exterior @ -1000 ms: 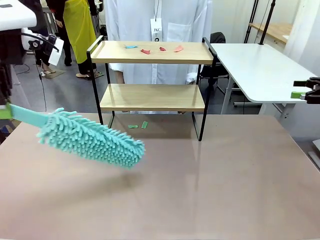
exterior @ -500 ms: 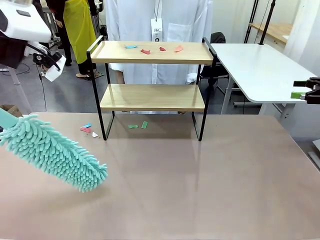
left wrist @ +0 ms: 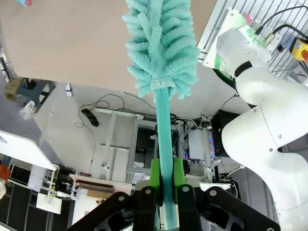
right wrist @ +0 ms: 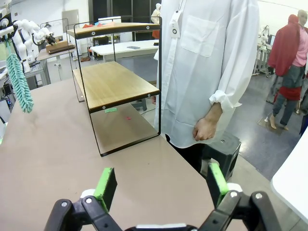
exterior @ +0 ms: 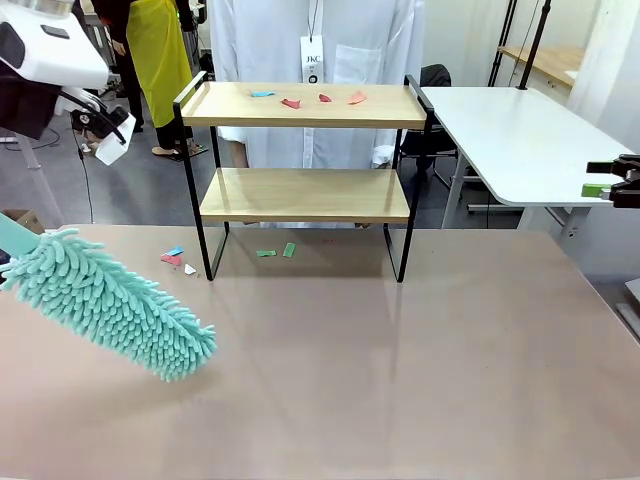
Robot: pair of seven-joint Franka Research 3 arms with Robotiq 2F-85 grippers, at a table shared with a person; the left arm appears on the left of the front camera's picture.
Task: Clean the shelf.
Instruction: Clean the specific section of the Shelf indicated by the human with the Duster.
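My left gripper point(left wrist: 166, 168) is closed tight on the thin handle of the teal duster point(exterior: 110, 300). My right gripper point(right wrist: 161, 179) stands wide and holds nothing. I think the danger is the long, soft head. If I swing it up too fast, it can hit the black end rail and push the shelf point(exterior: 300, 195), or throw the paper scraps point(exterior: 305, 99) on the top board toward the person point(exterior: 250, 50). The shelf stands at the far middle of the table point(exterior: 450, 350), well apart from my left gripper, ahead and to its right. Whether the duster touches the table, I cannot tell for sure.
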